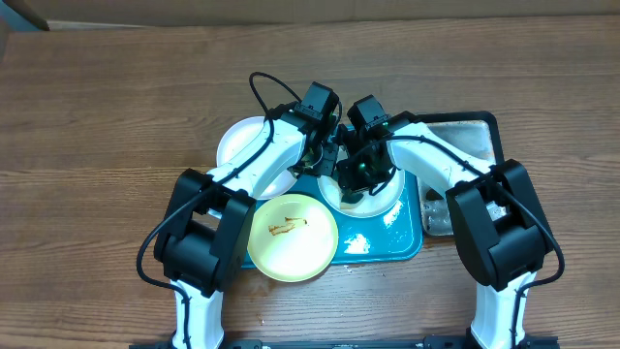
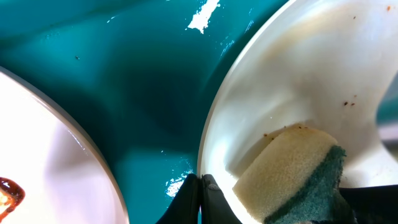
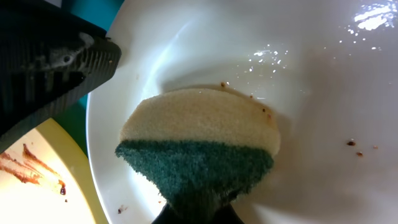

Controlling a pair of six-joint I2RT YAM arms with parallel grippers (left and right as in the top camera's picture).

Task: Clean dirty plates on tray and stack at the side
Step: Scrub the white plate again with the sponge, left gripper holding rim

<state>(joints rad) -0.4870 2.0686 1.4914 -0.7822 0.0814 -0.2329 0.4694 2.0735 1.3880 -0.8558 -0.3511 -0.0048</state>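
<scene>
Two sets of fingers work one white plate; left fingers are pressed together, clamped on that plate's rim at its 9 o'clock edge in the overhead view; right fingers are closed on a sponge, green scouring side toward the fingers, pale side pressed flat on the plate's floor; brown specks beside the sponge and further out on the plate. White plate sits on the teal tray, near its middle; wet glints on the tray surface. Pale yellow-green plate at 8 o'clock of the white plate, over the tray's corner, brown smear in its centre. Second white plate at 10 o'clock, partly under the left arm. Black-rimmed silver tray at 2 o'clock, just beside the teal one; all on a wooden table.
</scene>
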